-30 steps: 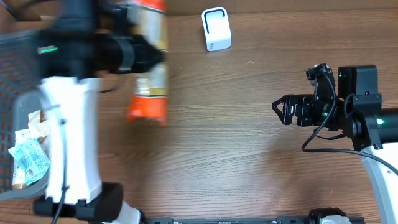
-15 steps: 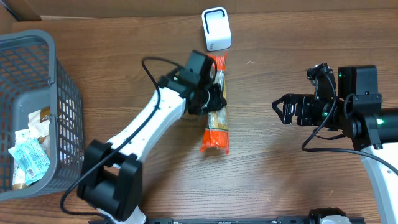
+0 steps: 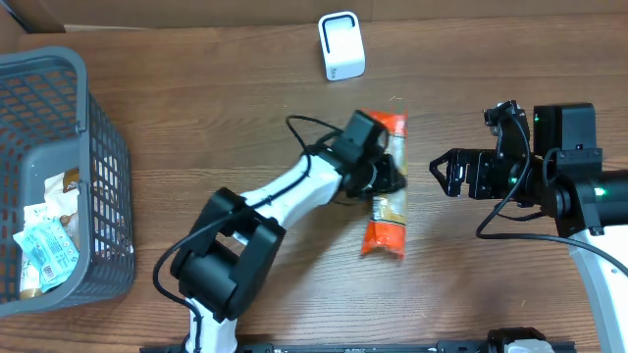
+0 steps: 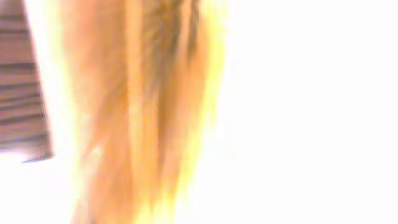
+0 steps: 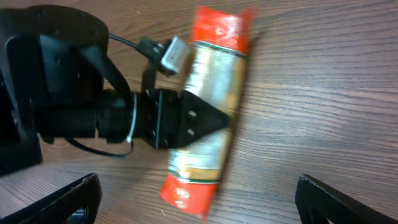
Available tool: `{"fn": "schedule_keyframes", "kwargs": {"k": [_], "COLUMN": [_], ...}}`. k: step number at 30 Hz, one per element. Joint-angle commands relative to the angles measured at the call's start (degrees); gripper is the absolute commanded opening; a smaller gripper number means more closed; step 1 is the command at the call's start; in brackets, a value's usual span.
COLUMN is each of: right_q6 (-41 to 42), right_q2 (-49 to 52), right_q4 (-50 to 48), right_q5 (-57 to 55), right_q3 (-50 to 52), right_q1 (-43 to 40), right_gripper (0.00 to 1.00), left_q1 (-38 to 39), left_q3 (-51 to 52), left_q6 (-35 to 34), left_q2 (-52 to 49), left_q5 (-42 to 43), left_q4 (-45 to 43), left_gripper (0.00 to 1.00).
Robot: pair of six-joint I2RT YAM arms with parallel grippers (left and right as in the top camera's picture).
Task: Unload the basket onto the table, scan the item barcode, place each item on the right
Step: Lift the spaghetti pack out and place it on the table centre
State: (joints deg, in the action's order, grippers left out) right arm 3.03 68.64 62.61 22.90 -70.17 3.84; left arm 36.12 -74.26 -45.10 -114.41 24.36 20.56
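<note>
left gripper (image 3: 385, 175) clamped on packet (image 3: 385, 230) mid-length, just beside right gripper (image 3: 439, 174), jaws spread wide, scanner (image 3: 340, 46) well apart

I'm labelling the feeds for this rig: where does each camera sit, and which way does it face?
Overhead: above the table, looking down; both arms and the orange-and-cream plastic snack packet show.
Left wrist: close against the packet, washed out; no fingers discernible.
Right wrist: faces across the table at the packet; own fingers at the bottom corners.
Shared: overhead and right wrist both show the left end effector gripping the packet.
</note>
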Motion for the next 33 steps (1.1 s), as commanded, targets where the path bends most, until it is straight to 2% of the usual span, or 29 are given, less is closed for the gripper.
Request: {"fn": "schedule_keyframes", "kwargs": {"k": [1, 7, 10, 17, 19, 21, 24, 33], "right_q6": [0.1, 0.1, 0.1, 0.1, 0.1, 0.1, 0.1, -0.1], "right_q2": [-0.2, -0.2, -0.2, -0.2, -0.2, -0.2, -0.2, -0.2], "right_q4": [0.2, 1.2, 1.4, 1.4, 1.4, 1.4, 1.4, 1.4], "right_q5": [-0.4, -0.4, -0.4, -0.4, -0.4, -0.4, -0.4, -0.4], "right_q3": [-1.0, -1.0, -1.0, -1.0, -1.0, -1.0, -1.0, -1.0], "right_q1": [0.1, 0.1, 0.1, 0.1, 0.1, 0.1, 0.1, 0.1], "right_gripper": [1.00, 1.00, 1.00, 1.00, 1.00, 1.00, 1.00, 1.00], "left_q1": [2.4, -0.4, -2.4, -7.6, -9.6, -12.5, -21.4, -44.4], "left_q3": [-1.2, -4.8, -8.5, -18.7, -19.3, -19.4, -19.4, -19.4], "left_q6": [-1.7, -0.1, 3.6, 12.5, 13.4, 14.1, 16.4, 19.5], "left_q2": [1.3, 4.3, 8.0, 22.9, 26.5, 30.0, 36.0, 43.4], "left_q5": [3.4, 2.3, -2.6, -28.9, -32.1, -33.5, -33.3, -31.2], "left_q4": [-3.7, 1.0, 8.6, 36.7, 39.7, 41.5, 43.5, 44.8], "left_gripper": [0.99, 1.00, 1.00, 1.00, 1.00, 1.00, 0.99, 0.99]}}
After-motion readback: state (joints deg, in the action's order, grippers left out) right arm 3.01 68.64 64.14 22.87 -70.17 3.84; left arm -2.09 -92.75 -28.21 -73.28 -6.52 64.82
